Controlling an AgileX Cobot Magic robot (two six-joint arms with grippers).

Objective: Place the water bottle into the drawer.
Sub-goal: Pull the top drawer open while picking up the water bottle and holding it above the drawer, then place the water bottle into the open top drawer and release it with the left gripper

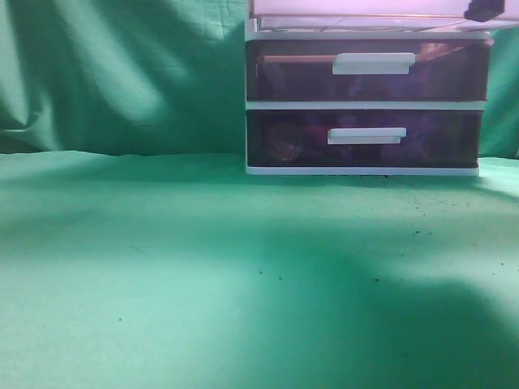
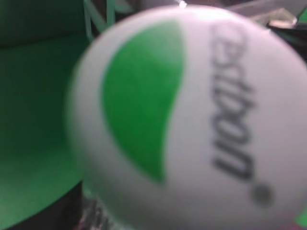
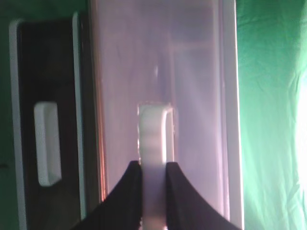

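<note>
The water bottle (image 2: 192,120) fills the left wrist view: a white label with a green patch and dark lettering, blurred and very close. One dark finger of my left gripper (image 2: 67,213) shows at its lower left, and the gripper holds the bottle. My right gripper (image 3: 154,175) is shut on the white bar handle (image 3: 154,134) of the drawer (image 3: 201,86), whose translucent front looks pale pink and stands out from the cabinet. In the exterior view only the drawer's lower edge (image 1: 365,10) shows at the top, with a dark piece of the right gripper (image 1: 485,11) beside it.
The white-framed cabinet (image 1: 365,105) stands at the back right on green cloth (image 1: 203,267). Its two lower dark drawers (image 1: 284,73) (image 1: 284,138) are shut; the one below shows in the right wrist view (image 3: 48,143). Green cloth hangs behind.
</note>
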